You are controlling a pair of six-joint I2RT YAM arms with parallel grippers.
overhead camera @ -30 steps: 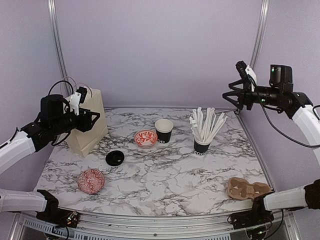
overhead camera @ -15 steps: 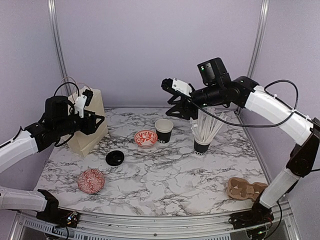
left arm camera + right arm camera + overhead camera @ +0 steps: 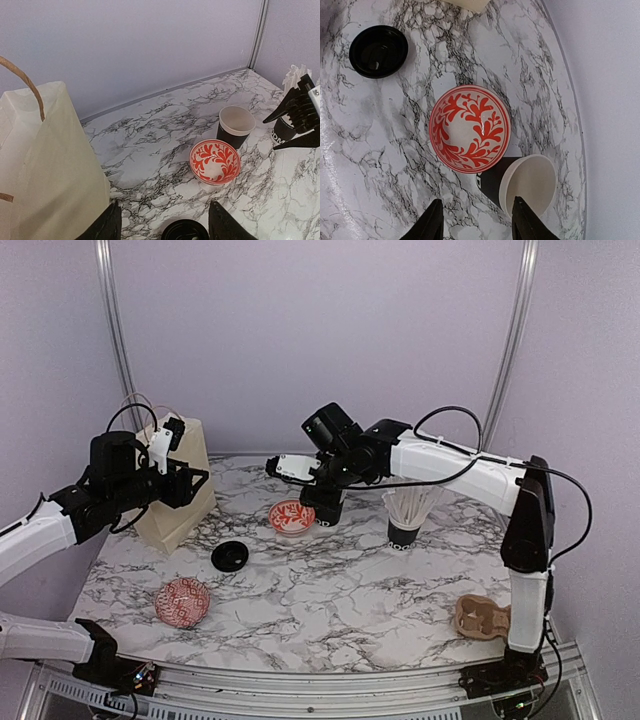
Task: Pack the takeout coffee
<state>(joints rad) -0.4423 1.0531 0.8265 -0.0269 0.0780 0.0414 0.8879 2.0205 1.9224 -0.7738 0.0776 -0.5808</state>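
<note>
Cardboard cup carrier (image 3: 490,618) lies at the near right corner of the desk (image 3: 350,590), and an overturned red-and-white bowl (image 3: 182,601) sits toward the near left corner. Farther in, left of centre, the black lid (image 3: 230,556) lies flat, well apart from its cup. Beyond it a second red-and-white bowl (image 3: 469,128) stands mouth up in the far half. The black paper cup (image 3: 527,185) stands upright just beside that bowl on its far right side, long axis vertical, white mouth facing up. The right gripper (image 3: 476,222) hovers above bowl and cup, fingers partly open and closing and holding nothing; in the top view it covers most of the cup. To the right stands the straw cup (image 3: 404,532), crowding that side. By the far left edge the paper bag (image 3: 180,495) stands upright, with the left gripper (image 3: 165,227) just in front of it, jaws parted and empty.
</note>
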